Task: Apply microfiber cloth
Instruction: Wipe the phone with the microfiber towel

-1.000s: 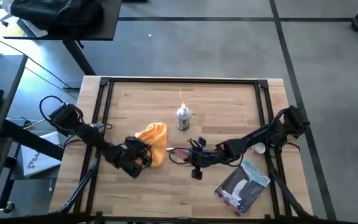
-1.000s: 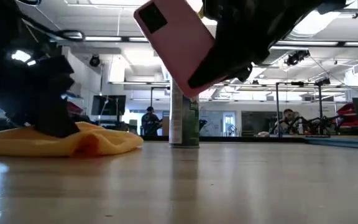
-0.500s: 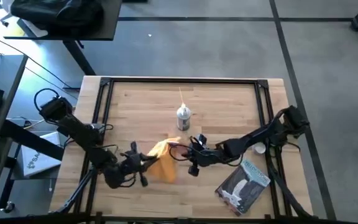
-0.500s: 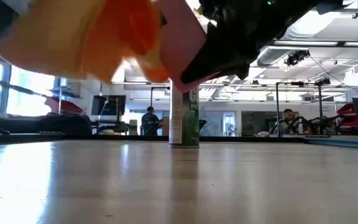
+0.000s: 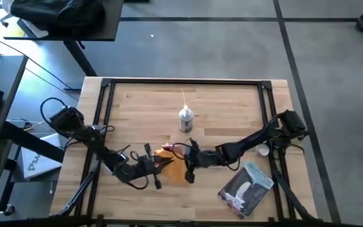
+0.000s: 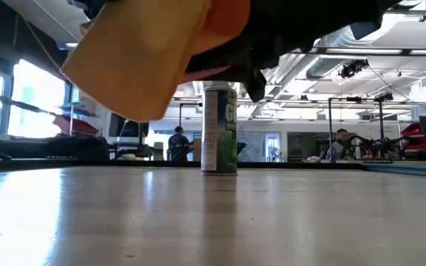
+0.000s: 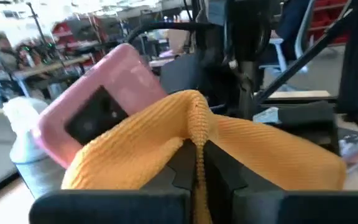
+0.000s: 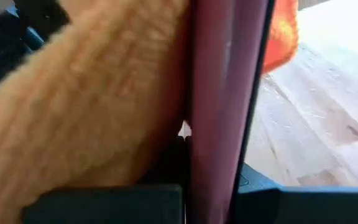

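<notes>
The orange-yellow microfiber cloth [image 5: 171,164] hangs in the air over the table's near middle, with my left gripper [image 5: 154,166] shut on it. It lies against a pink-backed phone [image 7: 98,109] that my right gripper [image 5: 190,165] holds shut beside it. In the low view the cloth [image 6: 150,63] hangs well above the tabletop and hides most of the phone. In the right wrist view the phone [image 8: 225,74] shows edge-on, with cloth [image 8: 86,106] along one side. My left gripper pinches a raised fold of the cloth [image 7: 196,124] between its two fingers, which come roughly level from the table's left. The cloth drapes slack to both sides of the fingers, clear of the table, and touches the phone. My right gripper pinches the phone between its two fingers, coming from the table's right. The phone's pink edge [image 8: 219,143] runs straight out between them. The phone is lifted clear of the table. Which part the fingers are on is hidden by the phone itself.
A spray can [image 5: 186,120] stands upright behind the grippers at the table's middle [image 6: 219,129]. A grey-blue printed packet [image 5: 247,186] lies at the near right. Bare wooden tabletop [image 5: 225,104] stretches toward the far edge, inside a dark frame.
My left gripper has lifted the cloth clear of the table, where it lay bunched, and carried it toward the table's right and near edge, up against the phone. My right gripper has shifted a little left with the phone, which stays lifted.
</notes>
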